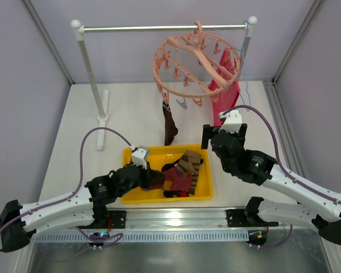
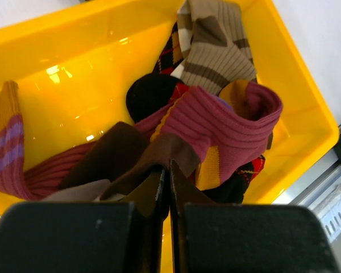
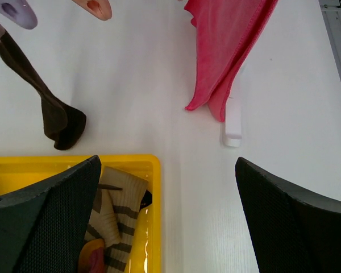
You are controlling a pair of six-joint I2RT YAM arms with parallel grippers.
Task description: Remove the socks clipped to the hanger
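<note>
The salmon-pink ring hanger (image 1: pixel 184 45) hangs by its hook from the rail. One dark brown sock (image 1: pixel 170 124) (image 3: pixel 45 108) still dangles from a clip on it. My left gripper (image 1: pixel 149 177) (image 2: pixel 166 165) is down in the yellow bin (image 1: pixel 199 196), shut on a brown sock (image 2: pixel 119 156) that tents up to its tips. Beside it lie a maroon sock with yellow (image 2: pixel 227 131), a brown-cream striped sock (image 2: pixel 216 51) (image 3: pixel 116 210) and a dark argyle sock (image 2: pixel 167 57). My right gripper (image 1: pixel 223 135) (image 3: pixel 167 162) hangs open and empty just past the bin's far right corner.
A pink-red cloth (image 1: pixel 224 85) (image 3: pixel 227 51) hangs from the hanger's right side, just behind my right gripper. The white rack has a rail (image 1: pixel 136 27), a left post with its foot (image 1: pixel 102 116), and a right foot (image 3: pixel 233 128). Two clip pegs (image 3: pixel 96 7) hang above the brown sock.
</note>
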